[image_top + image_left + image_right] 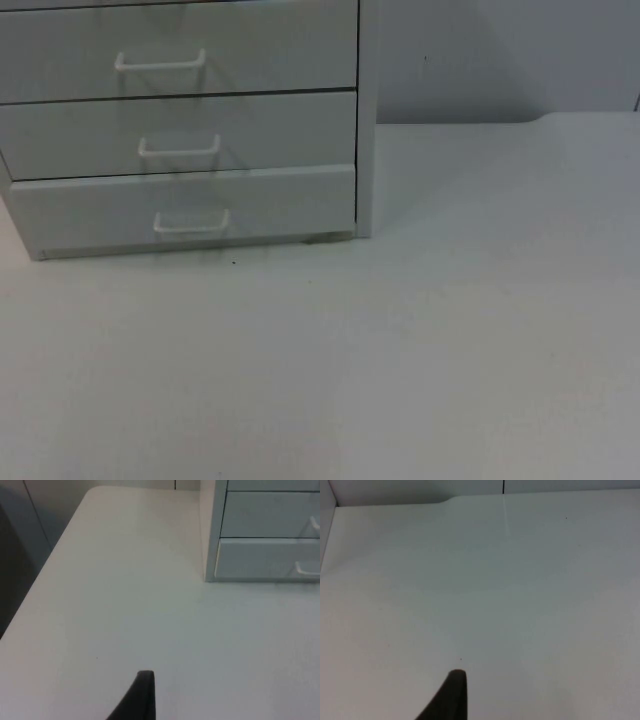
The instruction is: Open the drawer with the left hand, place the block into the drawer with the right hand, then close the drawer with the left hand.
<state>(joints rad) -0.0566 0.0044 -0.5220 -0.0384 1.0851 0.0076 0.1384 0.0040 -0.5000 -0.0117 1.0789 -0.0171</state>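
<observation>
I had a white drawer unit (190, 130) at the back left of the counter (400, 360), its top cut off by the edge of the top view, so I could count three drawer fronts but not tell whether more sat above them. The bottom drawer (185, 208) stood out a little proud of the frame while the middle drawer (180, 135) and the upper drawer (180, 50) sat flush; each carried a pale bar handle, the lowest handle (191, 223) the faintest against the white front. What lay inside the drawers was hidden from me. I could not make out a block anywhere on the counter. To the right of the unit the counter ran open to the grey wall (480, 60), with its back edge rounding off near the far right. From the left wrist camera I saw the left pincer (142, 695) as one dark fingertip poised over bare counter, near the counter's side edge, with the unit's corner post and two drawer fronts ahead of it and well apart. The right pincer (452, 692) likewise showed one dark fingertip over open counter, facing the back edge and wall. I could not tell whether either pincer was spread or pressed together.
</observation>
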